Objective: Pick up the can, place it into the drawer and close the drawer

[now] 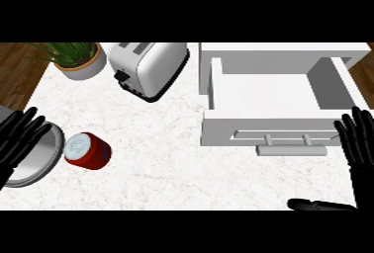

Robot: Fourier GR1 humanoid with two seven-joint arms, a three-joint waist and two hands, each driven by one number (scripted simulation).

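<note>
Right hand [363, 162], left hand [12, 147] — fingers straight, apart — red can [87, 151], open drawer [256, 123]

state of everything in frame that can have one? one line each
Can: upright on the counter, not held.
Drawer: open, nothing inside.
Plate: empty, partly behind the left hand.
Left hand: open, resting at the left edge.
Right hand: open, resting at the right edge.
</note>
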